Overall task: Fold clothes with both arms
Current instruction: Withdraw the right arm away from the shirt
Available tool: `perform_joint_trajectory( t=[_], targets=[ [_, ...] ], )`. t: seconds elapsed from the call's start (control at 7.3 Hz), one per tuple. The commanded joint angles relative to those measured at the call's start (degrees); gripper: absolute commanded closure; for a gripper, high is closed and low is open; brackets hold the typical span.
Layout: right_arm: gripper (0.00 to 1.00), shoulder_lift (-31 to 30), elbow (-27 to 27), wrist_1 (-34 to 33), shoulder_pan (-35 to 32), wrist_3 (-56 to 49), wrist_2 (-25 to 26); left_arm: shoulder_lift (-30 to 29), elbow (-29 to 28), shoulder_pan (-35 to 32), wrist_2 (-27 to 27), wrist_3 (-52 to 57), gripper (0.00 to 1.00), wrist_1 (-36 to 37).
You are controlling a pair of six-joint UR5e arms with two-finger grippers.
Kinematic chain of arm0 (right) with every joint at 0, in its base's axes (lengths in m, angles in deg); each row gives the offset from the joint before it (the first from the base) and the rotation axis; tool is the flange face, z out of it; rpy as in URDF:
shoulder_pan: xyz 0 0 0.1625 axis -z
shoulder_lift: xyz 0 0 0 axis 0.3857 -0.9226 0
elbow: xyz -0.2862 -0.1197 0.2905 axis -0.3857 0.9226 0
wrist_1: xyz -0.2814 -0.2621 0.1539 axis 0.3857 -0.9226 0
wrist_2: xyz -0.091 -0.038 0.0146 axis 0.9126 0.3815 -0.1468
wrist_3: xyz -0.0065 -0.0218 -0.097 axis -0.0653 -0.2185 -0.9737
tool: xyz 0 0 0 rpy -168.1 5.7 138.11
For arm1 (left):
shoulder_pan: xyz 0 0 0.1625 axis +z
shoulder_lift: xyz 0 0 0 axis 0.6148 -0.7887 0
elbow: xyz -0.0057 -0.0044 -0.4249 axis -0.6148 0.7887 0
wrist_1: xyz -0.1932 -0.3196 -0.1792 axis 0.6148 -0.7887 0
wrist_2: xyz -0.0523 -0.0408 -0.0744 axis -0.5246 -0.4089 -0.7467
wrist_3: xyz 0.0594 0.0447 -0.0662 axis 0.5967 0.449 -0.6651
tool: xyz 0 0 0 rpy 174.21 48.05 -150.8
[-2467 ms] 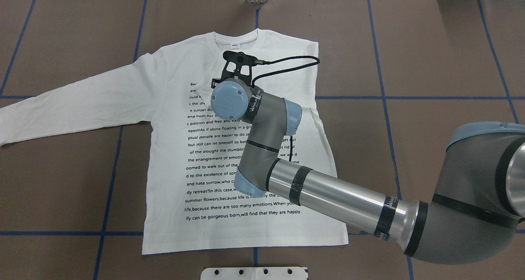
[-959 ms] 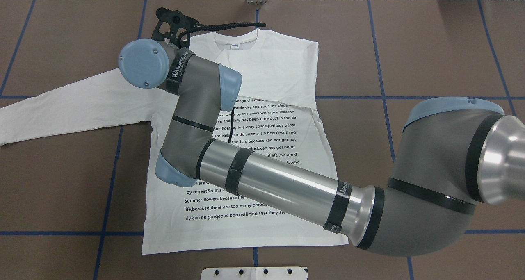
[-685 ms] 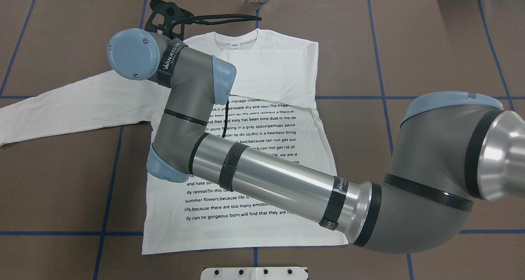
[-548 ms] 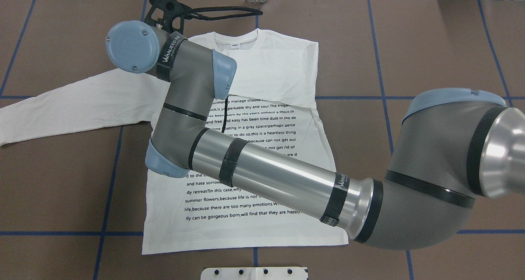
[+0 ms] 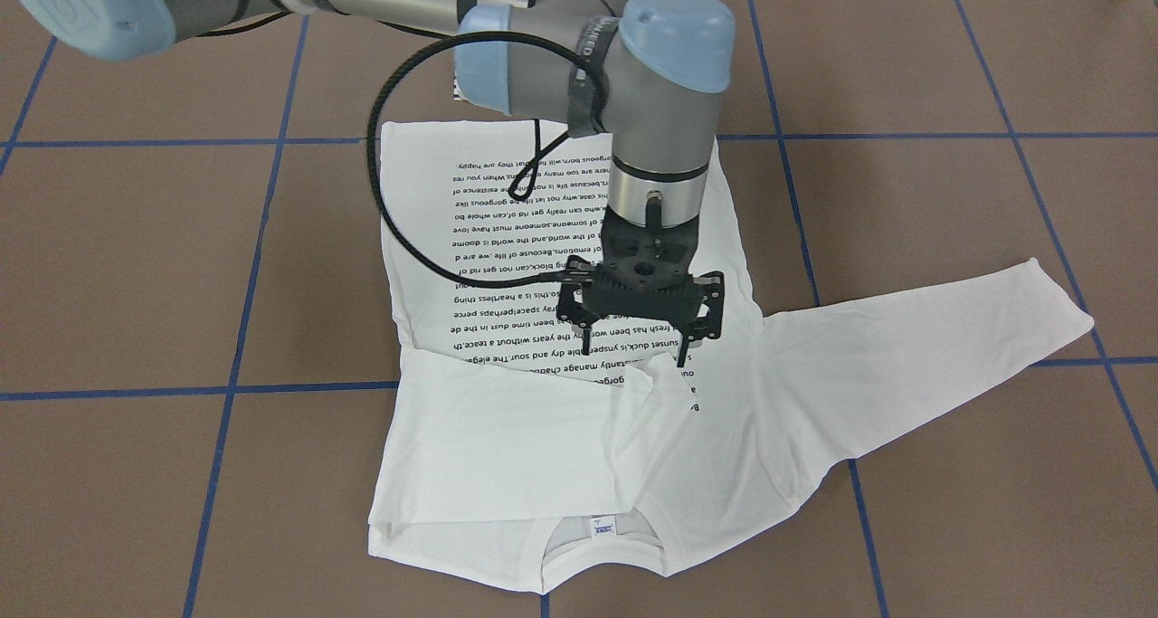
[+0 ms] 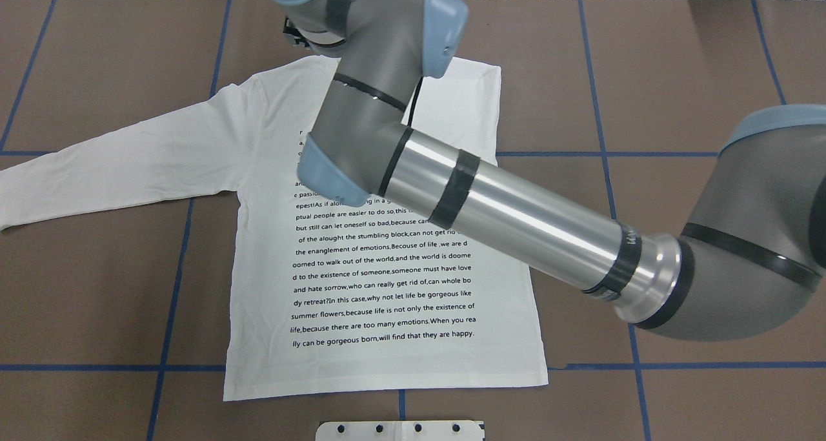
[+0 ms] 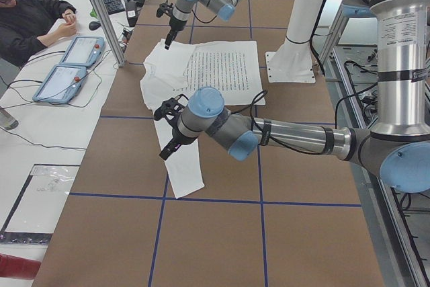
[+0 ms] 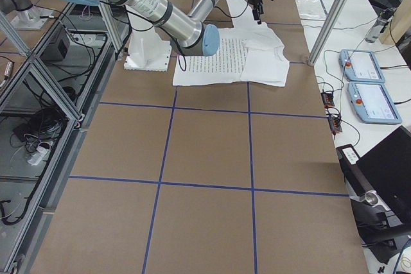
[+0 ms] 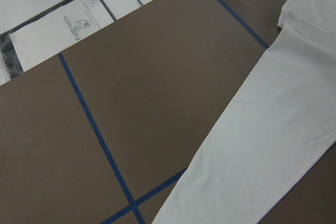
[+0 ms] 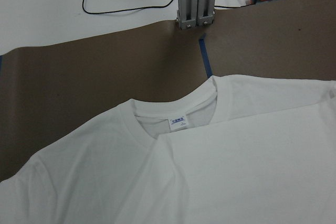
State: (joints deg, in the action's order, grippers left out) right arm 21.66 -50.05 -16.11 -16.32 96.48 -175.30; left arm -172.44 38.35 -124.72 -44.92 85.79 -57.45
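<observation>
Right gripper [image 5: 635, 354] spread wide, empty, well above the flat T-shirt [image 5: 769, 401]. Beside it, one sleeve [image 5: 507, 437] folded across the chest. Other sleeve [image 5: 950, 328] outstretched under the left gripper [image 7: 169, 144], hovering open; holding nothing. Left: that sleeve, body folds.

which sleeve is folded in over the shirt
The sleeve on the robot's right, folded in over the shirt; the left sleeve lies stretched out sideways.

Right arm [image 6: 516, 221] swinging back off outstretched-sleeve shoulder of T-shirt [image 6: 387, 354] toward collar, wrist rising out top of overhead view; end effector [image 5: 635, 356] now hanging over chest print; lower text lines coming back into sight.
</observation>
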Motion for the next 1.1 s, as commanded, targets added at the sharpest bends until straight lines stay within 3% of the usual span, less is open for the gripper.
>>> perform_joint_trajectory(
  t=[0.0,0.27,0.55,0.69,0.96],
  targets=[
    [0.0,-14.9,-18.4,-5.9,-9.5,-16.6,-11.2,0.3,-4.9,4.0,0.5,-12.0,0.0,-10.7],
    [0.0,-29.8,-30.1,-5.9,-20.4,-34.0,-21.7,0.3,-12.8,8.5,3.5,-16.2,0.0,-21.3],
    [0.0,-42.7,-35.2,-5.2,-31.8,-52.4,-32.7,0.4,-17.2,12.5,4.6,-16.2,0.0,-25.8],
    [0.0,-47.1,-35.5,-5.2,-36.8,-60.5,-35.9,0.4,-18.8,15.1,8.2,-16.2,0.0,-27.2],
    [0.0,-51.7,-38.0,-5.1,-39.1,-63.5,-36.3,0.4,-22.4,18.7,9.6,-16.0,0.0,-30.3]
  ],
)
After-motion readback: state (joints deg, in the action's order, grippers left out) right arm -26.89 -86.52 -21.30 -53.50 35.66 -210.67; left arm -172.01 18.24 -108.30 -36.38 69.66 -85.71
